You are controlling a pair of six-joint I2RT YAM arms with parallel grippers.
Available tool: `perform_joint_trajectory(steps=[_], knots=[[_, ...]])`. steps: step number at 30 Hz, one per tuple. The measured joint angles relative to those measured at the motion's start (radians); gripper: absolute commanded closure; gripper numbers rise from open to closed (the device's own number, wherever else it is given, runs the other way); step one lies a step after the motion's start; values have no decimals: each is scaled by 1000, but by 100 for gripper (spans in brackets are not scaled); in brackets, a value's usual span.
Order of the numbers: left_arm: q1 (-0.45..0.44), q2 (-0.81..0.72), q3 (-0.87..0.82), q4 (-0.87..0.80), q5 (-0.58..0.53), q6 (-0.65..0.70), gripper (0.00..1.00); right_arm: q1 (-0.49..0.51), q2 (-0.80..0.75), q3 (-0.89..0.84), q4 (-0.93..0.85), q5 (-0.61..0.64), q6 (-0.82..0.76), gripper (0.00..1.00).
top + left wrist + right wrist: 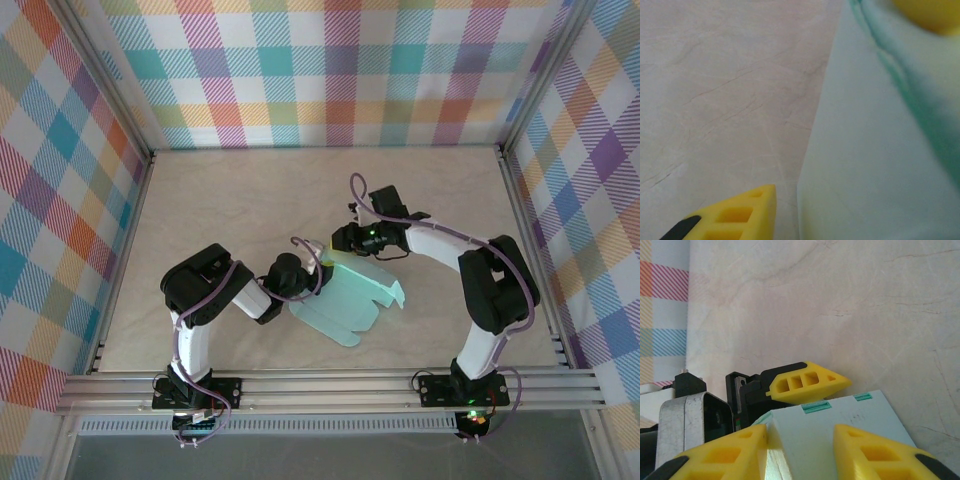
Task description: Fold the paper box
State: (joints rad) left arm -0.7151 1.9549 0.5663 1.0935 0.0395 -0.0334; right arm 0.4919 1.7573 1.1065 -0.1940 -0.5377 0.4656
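Left tool (316,266), spread, straddles the left edge of the paper box (350,300); right tool (801,434) straddles its far edge, grip unclear.

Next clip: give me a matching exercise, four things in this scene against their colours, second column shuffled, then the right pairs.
Things:
1. paper box
2. tabletop
3. enclosure walls
4. right gripper's fingers

Colours:
A. yellow
B. multicolour plaid
C. pale mint
D. cream

Pairs: 1-C, 2-D, 3-B, 4-A.
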Motion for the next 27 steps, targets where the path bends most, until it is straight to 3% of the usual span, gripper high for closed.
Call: perform_joint_trajectory(steps=[9, 19, 27], knots=[[0, -9, 0, -6, -1, -5, 84, 6, -14, 2, -24, 29, -21, 63], [-11, -9, 35, -55, -53, -8, 100, 5, -14, -3, 13, 33, 66, 64], [-15, -9, 45, -71, -87, -8, 100, 1, -28, -63, 121, 27, 150, 65]])
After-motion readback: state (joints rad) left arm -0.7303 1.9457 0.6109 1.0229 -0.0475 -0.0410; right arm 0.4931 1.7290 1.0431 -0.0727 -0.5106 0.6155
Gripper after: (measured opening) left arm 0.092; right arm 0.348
